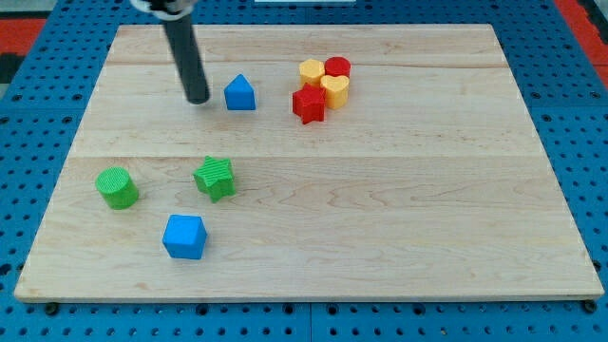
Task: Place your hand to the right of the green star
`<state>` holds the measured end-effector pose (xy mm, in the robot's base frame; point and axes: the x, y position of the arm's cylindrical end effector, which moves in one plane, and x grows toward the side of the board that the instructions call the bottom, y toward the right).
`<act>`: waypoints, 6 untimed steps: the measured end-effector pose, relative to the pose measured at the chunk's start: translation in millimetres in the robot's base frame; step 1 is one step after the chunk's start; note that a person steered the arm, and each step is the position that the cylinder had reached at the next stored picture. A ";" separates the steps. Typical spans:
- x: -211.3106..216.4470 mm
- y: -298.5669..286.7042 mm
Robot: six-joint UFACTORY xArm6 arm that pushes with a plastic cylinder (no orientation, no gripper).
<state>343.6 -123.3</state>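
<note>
The green star (216,178) lies on the wooden board at the lower left of the view. My tip (198,98) rests on the board well above the star toward the view's top, slightly to its left. The tip is just left of a blue triangular block (239,93), with a small gap between them. The dark rod rises from the tip to the view's top edge.
A green cylinder (117,187) sits left of the star. A blue cube (184,237) lies below the star. At the upper middle, a red star (309,104), a yellow hexagon (312,72), a red cylinder (338,67) and a yellow heart (334,90) cluster together.
</note>
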 end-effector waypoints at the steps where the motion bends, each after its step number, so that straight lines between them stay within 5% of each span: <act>1: 0.0 56.4; 3: 11.2 32.9; 4: 52.1 44.8; 6: 113.1 131.4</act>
